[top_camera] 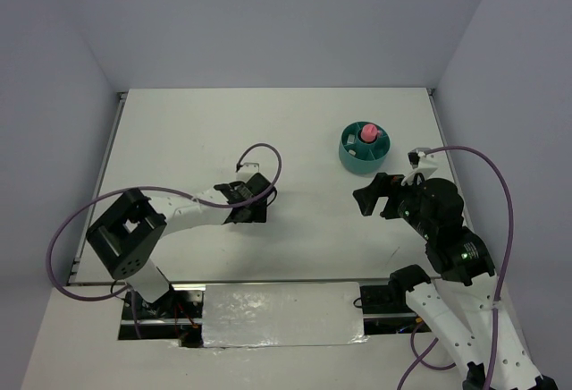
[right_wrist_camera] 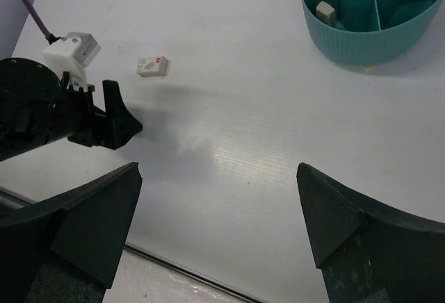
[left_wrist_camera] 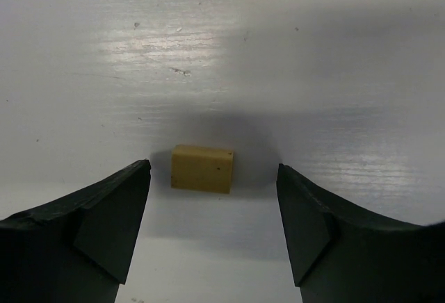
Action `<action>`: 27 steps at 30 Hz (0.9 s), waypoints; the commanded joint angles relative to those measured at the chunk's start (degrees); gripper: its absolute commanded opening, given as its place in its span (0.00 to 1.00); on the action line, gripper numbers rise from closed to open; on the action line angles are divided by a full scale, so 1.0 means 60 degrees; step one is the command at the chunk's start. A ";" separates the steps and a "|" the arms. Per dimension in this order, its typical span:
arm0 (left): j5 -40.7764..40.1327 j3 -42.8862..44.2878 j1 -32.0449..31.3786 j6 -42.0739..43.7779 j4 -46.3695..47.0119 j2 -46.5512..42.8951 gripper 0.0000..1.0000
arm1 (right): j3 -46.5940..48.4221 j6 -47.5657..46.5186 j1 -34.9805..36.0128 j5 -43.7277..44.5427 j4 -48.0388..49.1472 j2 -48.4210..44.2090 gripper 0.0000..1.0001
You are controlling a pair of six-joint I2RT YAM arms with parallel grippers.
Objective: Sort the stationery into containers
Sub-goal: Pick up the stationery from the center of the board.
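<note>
Table [top_camera: 179, 122]: white work surface, items sorted from here.
Tub [top_camera: 353, 162]: teal, far right. Pink-capped case [top_camera: 367, 131] sits in the centre cup, small block [right_wrist_camera: 325, 12] in a ring compartment.
Right gripper [right_wrist_camera: 217, 171]: jaws wide, nothing held. It hangs near the tub, and I judge it parked clear.
Left gripper [left_wrist_camera: 213, 174]: jaws well apart, straddling the beige eraser [left_wrist_camera: 202, 169] with gaps both sides. No grip yet, so I'd call it lined up to pinch.
White eraser [right_wrist_camera: 152, 66]: loose on the table near my left arm, unsorted.
</note>
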 commanded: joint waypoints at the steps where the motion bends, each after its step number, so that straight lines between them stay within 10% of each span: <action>1: -0.0041 -0.0286 0.0064 -0.0429 0.0097 0.0025 0.84 | 0.0039 -0.0142 -0.0034 -0.0141 0.0355 -0.0053 1.00; 9: 0.0602 -0.0639 0.0064 -0.0342 0.0478 -0.0224 0.29 | 0.0039 -0.0201 -0.0019 -0.0258 0.0458 -0.0024 1.00; 27: 0.1147 0.4678 -0.1487 0.2353 0.5494 0.2220 0.22 | 0.0156 0.0092 -0.0077 0.2026 0.0516 0.0314 1.00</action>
